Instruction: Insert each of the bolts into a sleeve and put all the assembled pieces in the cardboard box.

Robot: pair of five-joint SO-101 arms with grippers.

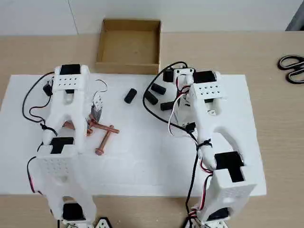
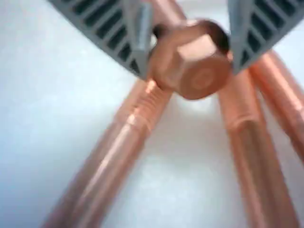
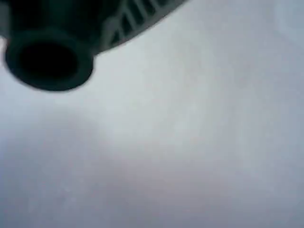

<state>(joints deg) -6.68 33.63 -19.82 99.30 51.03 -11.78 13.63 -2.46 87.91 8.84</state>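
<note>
Closest to me, my left gripper (image 2: 187,52) pinches one bolt (image 2: 194,66) by its hex head, which I judge leaves the shank free for inserting. The other bolts (image 1: 105,137) lie crossed beneath it on the white mat (image 1: 142,161). Across the mat, my right gripper (image 1: 177,105) has a black sleeve (image 3: 47,59) at its tip, bore showing; whether it actually grips it I cannot tell. Spare sleeves (image 1: 158,89) lie just beyond. Farthest off sits the cardboard box (image 1: 128,68), with no assembled pieces inside.
</note>
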